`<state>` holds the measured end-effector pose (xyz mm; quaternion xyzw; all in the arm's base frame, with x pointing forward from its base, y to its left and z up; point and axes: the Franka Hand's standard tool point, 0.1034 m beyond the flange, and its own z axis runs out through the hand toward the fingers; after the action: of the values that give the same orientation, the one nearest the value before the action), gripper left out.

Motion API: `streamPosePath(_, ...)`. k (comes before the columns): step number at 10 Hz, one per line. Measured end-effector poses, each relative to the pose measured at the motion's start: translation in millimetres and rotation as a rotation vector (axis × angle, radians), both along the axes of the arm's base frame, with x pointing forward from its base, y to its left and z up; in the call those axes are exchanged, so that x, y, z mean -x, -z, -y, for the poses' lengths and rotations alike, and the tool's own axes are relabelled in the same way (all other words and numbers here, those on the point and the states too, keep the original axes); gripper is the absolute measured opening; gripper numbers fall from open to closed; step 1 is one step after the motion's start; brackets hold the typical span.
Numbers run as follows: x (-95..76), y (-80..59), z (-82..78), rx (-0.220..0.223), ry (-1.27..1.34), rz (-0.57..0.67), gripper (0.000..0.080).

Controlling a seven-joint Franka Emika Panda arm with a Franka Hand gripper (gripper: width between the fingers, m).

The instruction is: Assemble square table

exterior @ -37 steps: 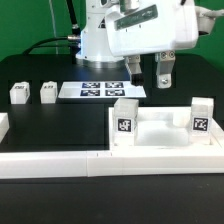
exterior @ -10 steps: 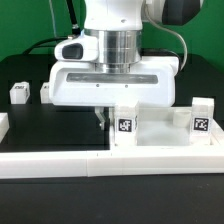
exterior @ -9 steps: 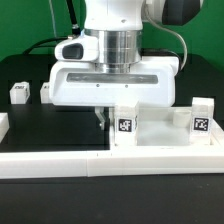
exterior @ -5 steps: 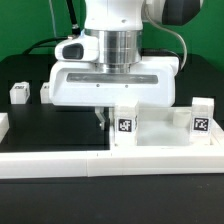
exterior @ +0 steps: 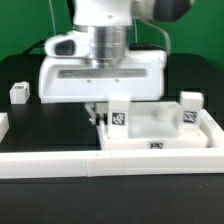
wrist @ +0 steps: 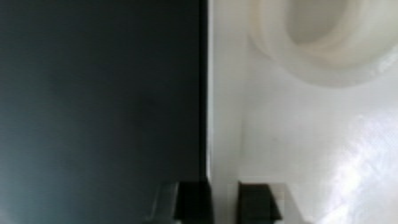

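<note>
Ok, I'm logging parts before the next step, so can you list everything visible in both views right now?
white plastic square table top with raised rim: one, white, on the table, exterior view's right of centre
upright white block legs with black-and-white tags: two, white, standing on the table top, the other toward the exterior view's right
loose small white block leg: one, white, on the table at the exterior view's far left
round corner socket: one in the wrist view, white, in the table top
long white L-shaped rail: one run, white, across the foreground
black table: one, black, under everything
white robot arm: one, white, above the table top
two-finger gripper: one, dark fingers, shut on the table top's rim
</note>
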<state>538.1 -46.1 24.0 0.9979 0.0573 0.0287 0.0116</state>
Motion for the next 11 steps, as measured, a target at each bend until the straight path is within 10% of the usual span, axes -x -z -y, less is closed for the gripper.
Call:
streamPosePath(3, 7.4, 2.2, 30.2, 0.021, -0.22, -0.021, 0.0058)
streamPosePath(11, -14.8, 0.4, 21.8, 0.187, -0.875, 0.041, 0.0064)
